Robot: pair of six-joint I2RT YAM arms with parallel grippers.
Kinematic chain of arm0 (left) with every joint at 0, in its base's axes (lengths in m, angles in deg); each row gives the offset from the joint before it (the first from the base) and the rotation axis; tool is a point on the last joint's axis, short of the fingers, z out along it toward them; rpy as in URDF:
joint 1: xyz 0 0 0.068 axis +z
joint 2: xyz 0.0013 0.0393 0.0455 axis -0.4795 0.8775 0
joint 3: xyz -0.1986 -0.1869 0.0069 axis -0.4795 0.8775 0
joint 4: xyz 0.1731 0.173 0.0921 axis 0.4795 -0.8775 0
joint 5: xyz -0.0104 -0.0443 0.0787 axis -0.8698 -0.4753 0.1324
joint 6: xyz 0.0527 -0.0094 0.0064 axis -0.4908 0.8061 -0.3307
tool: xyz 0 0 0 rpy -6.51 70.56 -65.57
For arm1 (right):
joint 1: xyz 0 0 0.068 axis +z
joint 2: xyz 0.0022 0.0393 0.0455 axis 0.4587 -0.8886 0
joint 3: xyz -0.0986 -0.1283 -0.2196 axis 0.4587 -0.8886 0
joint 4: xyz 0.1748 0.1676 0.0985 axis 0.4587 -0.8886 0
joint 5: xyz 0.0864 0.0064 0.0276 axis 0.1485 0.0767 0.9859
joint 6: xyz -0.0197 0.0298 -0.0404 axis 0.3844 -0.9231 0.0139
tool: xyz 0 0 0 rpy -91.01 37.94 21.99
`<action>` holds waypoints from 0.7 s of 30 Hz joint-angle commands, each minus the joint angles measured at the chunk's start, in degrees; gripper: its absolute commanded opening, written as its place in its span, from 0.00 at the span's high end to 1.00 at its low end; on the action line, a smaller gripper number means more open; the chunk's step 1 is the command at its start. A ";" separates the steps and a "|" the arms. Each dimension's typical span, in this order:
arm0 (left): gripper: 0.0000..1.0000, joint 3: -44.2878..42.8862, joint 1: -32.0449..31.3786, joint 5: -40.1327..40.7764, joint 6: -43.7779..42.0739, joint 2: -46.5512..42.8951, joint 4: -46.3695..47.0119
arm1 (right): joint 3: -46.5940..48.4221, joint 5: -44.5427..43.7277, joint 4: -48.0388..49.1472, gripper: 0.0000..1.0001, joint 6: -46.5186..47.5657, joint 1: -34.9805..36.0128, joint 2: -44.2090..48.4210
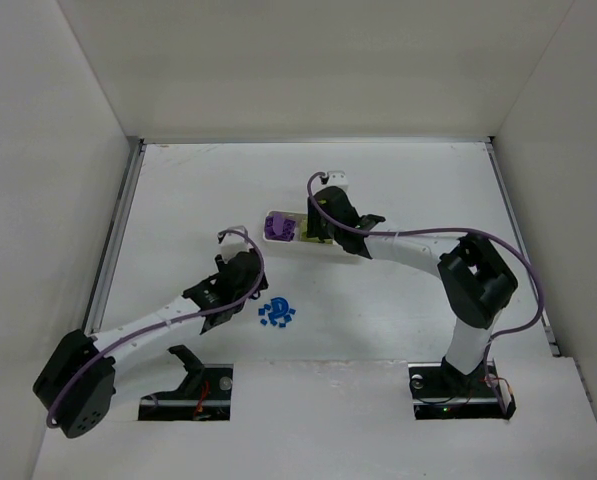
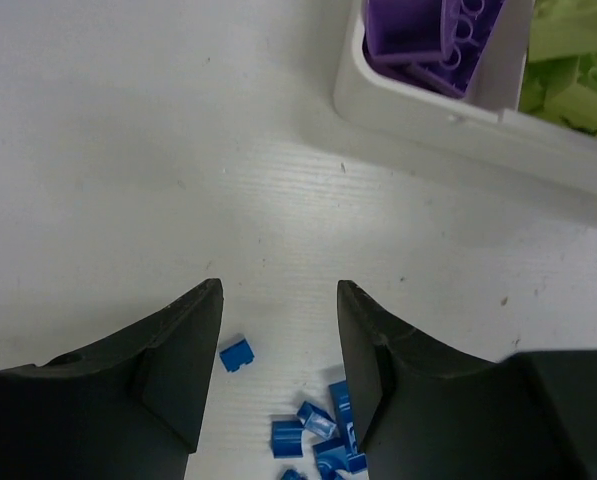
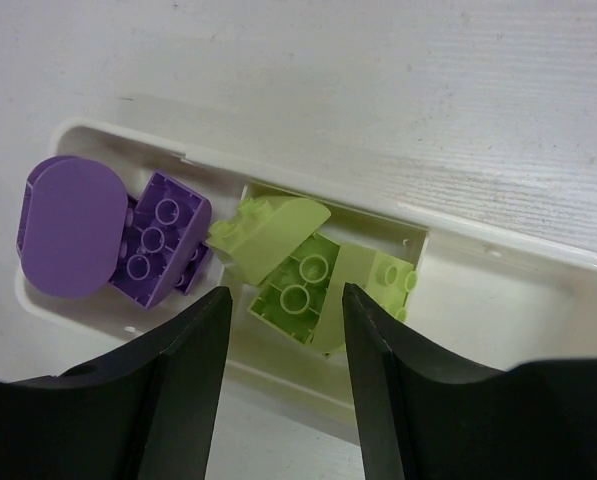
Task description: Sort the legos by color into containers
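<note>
The white tray (image 1: pixel 350 247) lies mid-table. Purple bricks (image 1: pixel 279 228) fill its left compartment (image 3: pixel 38 295) and show in the right wrist view (image 3: pixel 108 235) and left wrist view (image 2: pixel 433 40). Yellow-green bricks (image 3: pixel 298 270) lie in the middle compartment, also in the left wrist view (image 2: pixel 578 70). The right compartment (image 3: pixel 518 290) looks empty. Several tiny blue pieces (image 1: pixel 276 312) lie loose on the table, also in the left wrist view (image 2: pixel 313 425). My left gripper (image 2: pixel 278 345) is open and empty just above them. My right gripper (image 3: pixel 283 345) is open and empty over the yellow-green bricks.
White walls enclose the table on the left, back and right. A metal rail (image 1: pixel 118 225) runs along the left edge. The arm bases (image 1: pixel 458 390) stand at the near edge.
</note>
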 commanded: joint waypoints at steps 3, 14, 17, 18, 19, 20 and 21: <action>0.58 -0.33 -3.61 4.79 1.47 1.99 -5.28 | 0.21 -0.91 2.05 0.45 0.39 1.92 4.81; 0.66 -0.41 -9.23 9.27 7.44 3.74 -11.96 | -16.39 2.96 11.10 0.60 -1.53 9.21 18.79; 0.65 -0.41 -9.59 9.63 9.12 6.20 -12.23 | -20.18 3.40 11.90 0.60 -3.12 12.11 20.11; 0.64 -0.41 -9.68 9.80 9.29 6.99 -11.80 | -21.23 3.40 11.99 0.60 -3.47 12.99 20.38; 0.64 -0.41 -9.68 10.24 9.30 7.70 -11.44 | -22.20 3.14 12.07 0.60 -3.91 14.05 20.73; 0.64 -0.50 -9.68 10.68 9.38 8.40 -11.18 | -23.25 2.96 12.16 0.60 -4.35 15.01 20.99; 0.64 -0.59 -9.59 11.12 9.38 8.93 -10.92 | -24.22 2.79 12.16 0.60 -4.61 15.81 21.26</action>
